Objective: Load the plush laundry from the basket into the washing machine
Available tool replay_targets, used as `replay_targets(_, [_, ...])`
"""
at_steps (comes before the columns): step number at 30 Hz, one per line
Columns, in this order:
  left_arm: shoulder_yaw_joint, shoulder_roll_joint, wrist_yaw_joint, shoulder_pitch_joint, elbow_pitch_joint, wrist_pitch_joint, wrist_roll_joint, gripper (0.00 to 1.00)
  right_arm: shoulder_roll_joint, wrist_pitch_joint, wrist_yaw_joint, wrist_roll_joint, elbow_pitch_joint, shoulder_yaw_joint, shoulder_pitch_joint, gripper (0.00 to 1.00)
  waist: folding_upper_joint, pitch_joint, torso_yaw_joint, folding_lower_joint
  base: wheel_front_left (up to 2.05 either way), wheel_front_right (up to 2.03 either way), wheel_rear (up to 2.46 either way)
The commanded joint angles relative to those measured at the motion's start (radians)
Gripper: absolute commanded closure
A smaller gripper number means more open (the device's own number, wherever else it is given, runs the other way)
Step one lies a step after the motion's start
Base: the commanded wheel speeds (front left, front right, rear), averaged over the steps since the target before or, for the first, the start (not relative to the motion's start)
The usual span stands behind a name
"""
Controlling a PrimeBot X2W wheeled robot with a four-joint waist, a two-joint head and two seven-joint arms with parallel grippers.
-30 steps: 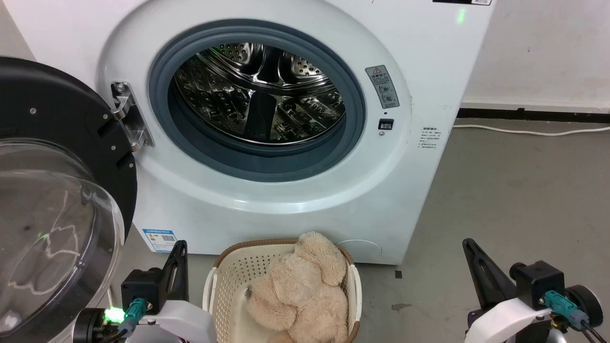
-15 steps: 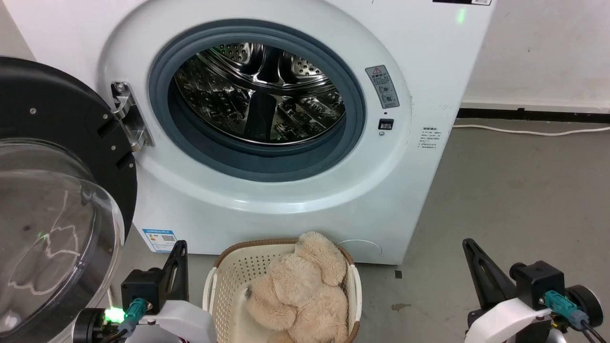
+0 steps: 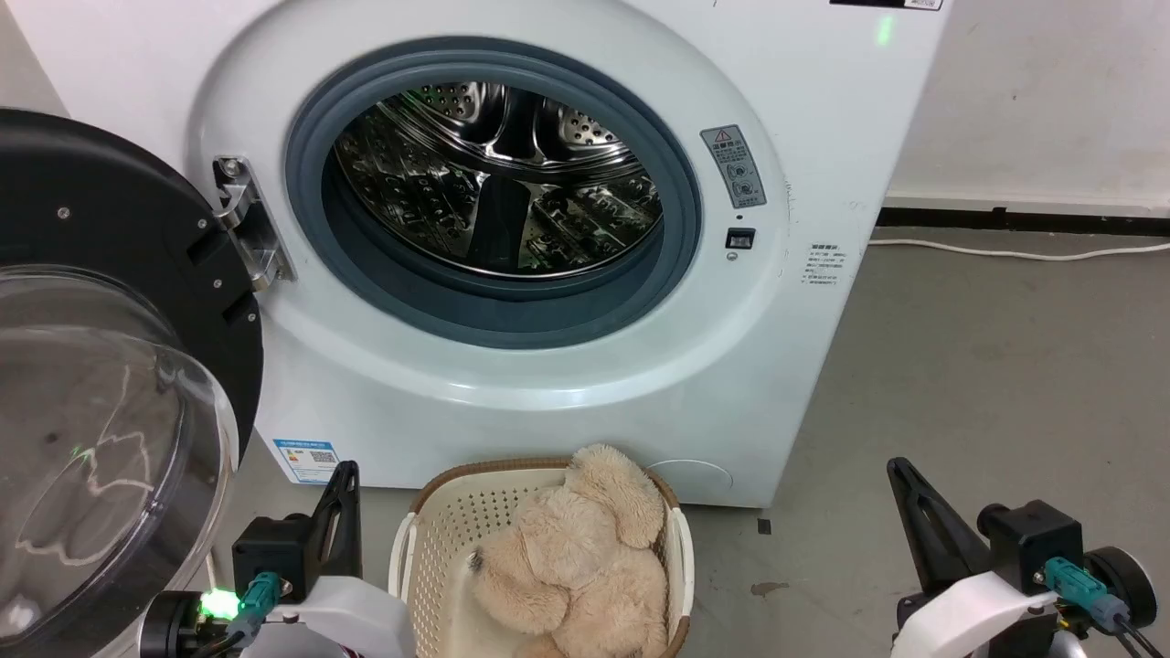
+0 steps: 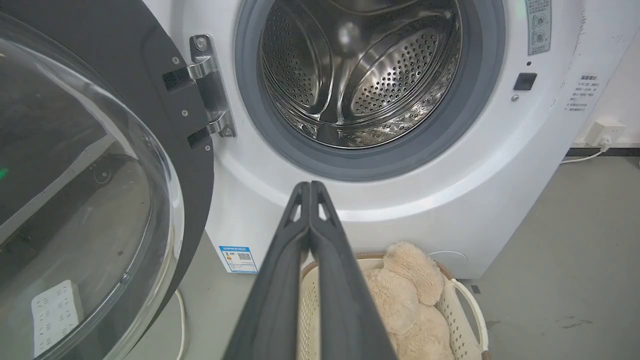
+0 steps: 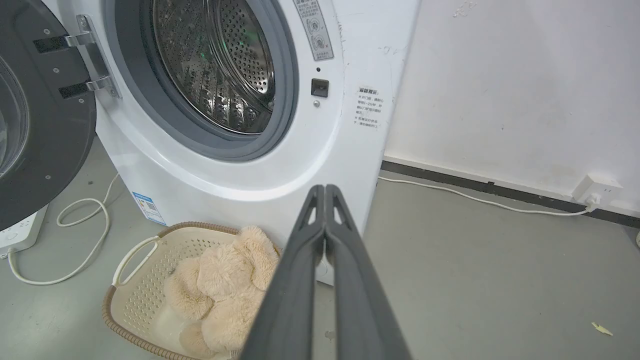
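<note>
The plush laundry [image 3: 576,557] is slumped in the basket [image 3: 439,521], untouched. The left gripper [image 4: 310,187] and right gripper [image 5: 325,190] are both pinched together on nothing, fingers pressed flat, one hanging either side of the basket and clear of it. The basket's on the floor [image 3: 987,384] just in front of the washing machine [image 3: 548,402]. Its door [image 3: 110,210] is swung wide to the left, steel drum [image 3: 498,183] showing. The dark speck on the toy might be an eye, too small to say.
</note>
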Motion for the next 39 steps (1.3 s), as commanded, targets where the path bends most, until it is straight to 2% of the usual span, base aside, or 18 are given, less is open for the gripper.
replay_targets(1, [0.0,0.0,-0.004,-0.015,-0.005,0.0,0.003,1.0,-0.001,0.0,0.001,-0.008,-0.004,0.0,-0.012,1.0,-0.0001,0.0,0.0,0.0,0.0,0.0,0.0])
replay_targets(3, [0.0,0.0,0.0,0.0,0.0,0.0,0.0,1.0,0.0,0.0,0.0,0.0,0.0,0.0,0.0,1.0,-0.0001,0.0,0.0,0.0,0.0,0.0,0.0])
replay_targets(4, [-0.001,0.0,0.0,0.001,0.0,0.0,-0.001,0.0,0.0,0.0,0.0,0.001,0.0,0.0,0.0,0.0,-0.0001,0.0,0.0,0.0,0.0,0.0,0.0])
replay_targets(22, [-0.035,0.0,0.011,0.0,0.01,-0.034,-0.046,0.0,0.0,-0.034,0.0,0.05,0.007,-0.002,0.012,0.0,-0.0001,0.01,-0.009,0.0,0.0,0.0,0.0])
replay_targets(39, [-0.066,0.001,0.002,-0.075,0.081,-0.069,-0.078,0.0,0.0,-0.069,0.0,0.106,-0.028,-0.015,-0.009,0.0,-0.0001,0.088,-0.066,0.0,0.0,0.0,0.0])
